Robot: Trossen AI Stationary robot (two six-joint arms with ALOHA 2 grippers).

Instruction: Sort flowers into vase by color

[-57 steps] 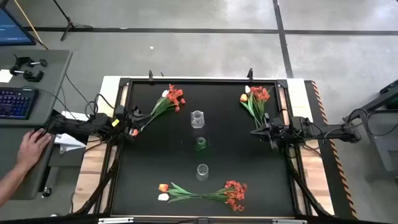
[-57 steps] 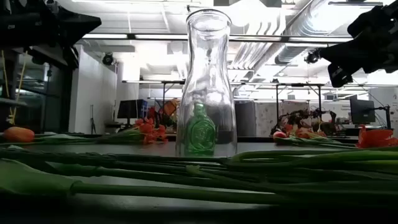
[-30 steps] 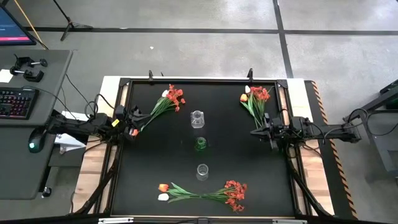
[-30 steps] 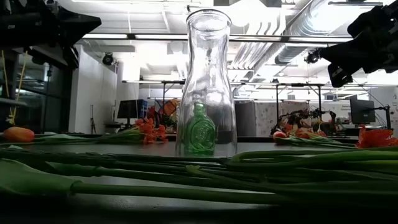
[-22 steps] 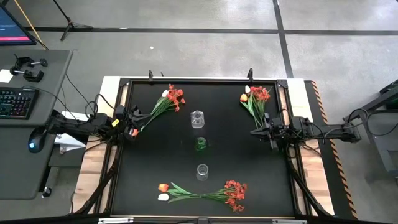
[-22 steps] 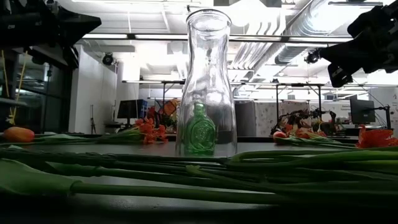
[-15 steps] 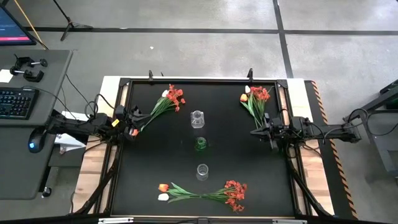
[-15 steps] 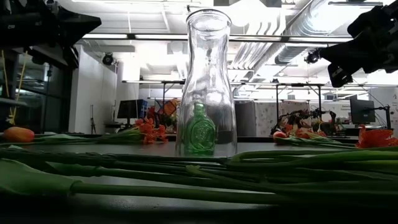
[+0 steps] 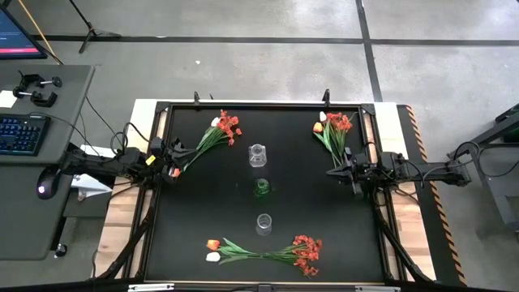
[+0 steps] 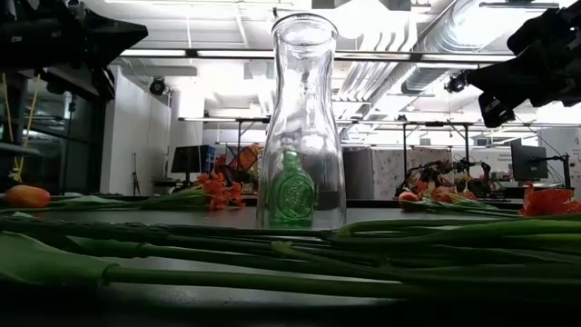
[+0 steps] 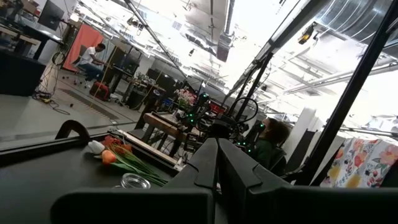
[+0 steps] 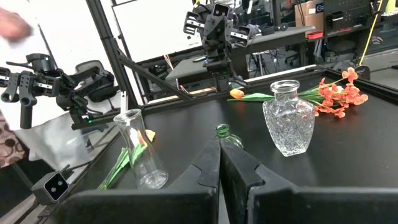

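Currently the flowers lie in three mixed bunches on the black table (image 9: pixel 203 203), none yet in a vase: one bunch (image 9: pixel 217 132) toward the far left, one (image 9: pixel 333 130) toward the far right, and one (image 9: pixel 268 250) along the near edge, each mixing red sprays with orange and white tulips. Three vases stand in a line down the middle, well apart from the bunches: a cut-glass vase (image 9: pixel 258 154) farthest back, a small green bottle (image 9: pixel 262 187) in the centre, and a tall clear carafe (image 9: pixel 263 223) nearest the front. This looks like a starting layout, with the vases central so either arm can reach them. The left gripper (image 9: pixel 173 160) waits at the table's left edge near the stems of the far-left bunch; the right gripper (image 9: pixel 350 173) waits at the right edge just below the far-right bunch. Both sets of jaws are pressed together and hold nothing. No readable label or writing shows on the vases or table.
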